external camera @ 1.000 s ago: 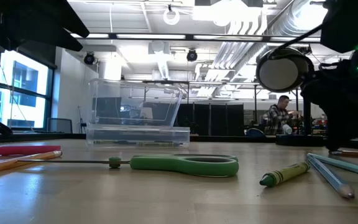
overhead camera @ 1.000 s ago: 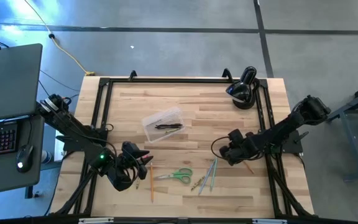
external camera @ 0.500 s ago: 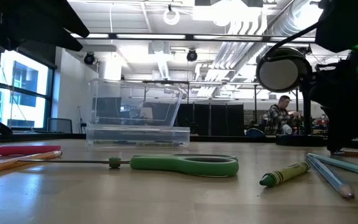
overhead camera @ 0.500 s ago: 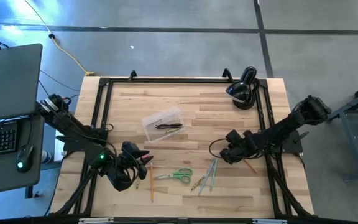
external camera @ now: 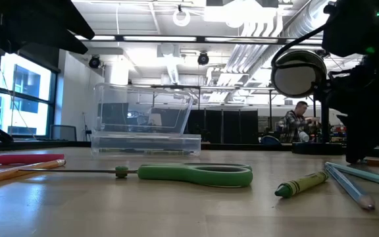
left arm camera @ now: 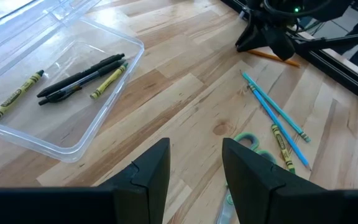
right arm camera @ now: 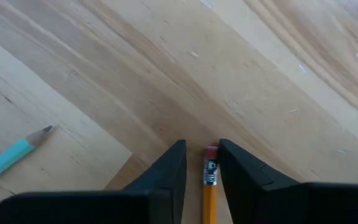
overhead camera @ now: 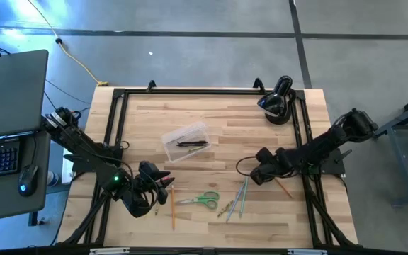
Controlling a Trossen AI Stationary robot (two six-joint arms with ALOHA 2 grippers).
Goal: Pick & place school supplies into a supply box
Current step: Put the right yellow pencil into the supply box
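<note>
Two dark arms work over a wooden table (overhead camera: 261, 138) in the high view: the clear supply box (overhead camera: 186, 142), holding dark pens, lies near the table's middle; the green-handled scissors (overhead camera: 202, 200) lie nearer the front edge than the box, with the left gripper (overhead camera: 163, 182) just beside them and the right gripper (overhead camera: 255, 172) well to the box's right, above an orange pencil (overhead camera: 284, 188). Low view: the box (external camera: 146, 127) stands behind the scissors (external camera: 193, 174), a green crayon (external camera: 301, 184) and blue pencils (external camera: 347, 184) to their right. Left wrist view: the left fingers (left arm camera: 151, 174) stand parted and empty; the box (left arm camera: 17, 134) contains two black pens (left arm camera: 82, 74) and two crayons. Right wrist view: the right fingers (right arm camera: 166, 177) stand slightly apart, straddling the pencil's (right arm camera: 209, 193) pink eraser end without clamping it.
</note>
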